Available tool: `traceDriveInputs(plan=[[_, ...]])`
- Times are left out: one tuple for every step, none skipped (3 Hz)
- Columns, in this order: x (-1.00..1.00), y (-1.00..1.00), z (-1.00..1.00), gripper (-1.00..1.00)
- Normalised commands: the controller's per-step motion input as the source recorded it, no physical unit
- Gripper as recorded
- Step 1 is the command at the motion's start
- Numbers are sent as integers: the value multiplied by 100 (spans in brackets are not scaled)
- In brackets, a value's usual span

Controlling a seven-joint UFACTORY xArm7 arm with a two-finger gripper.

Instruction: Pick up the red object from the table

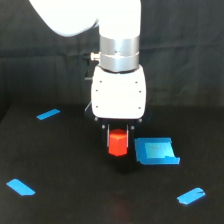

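Note:
The red object [118, 143], a small red-orange faceted block, sits between the two dark fingers of my gripper [118, 136], directly under the white gripper body. The jaws stand close against the block's sides, shut on it. The fingers are dark against the black table [65, 165] and hard to make out. I cannot tell whether the block's underside touches the table or hangs just above it.
A flat square of blue tape lies just to the exterior view's right of the block. Blue tape strips mark the table at the far left [48, 114], near left [20, 187] and near right [191, 196]. A black curtain hangs behind.

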Motion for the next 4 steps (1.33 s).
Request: traceDriveInputs(plan=[[8,-3,98,-100],[6,3,98,-92],[3,0,88,-100],[-3,-2,42,-100]])
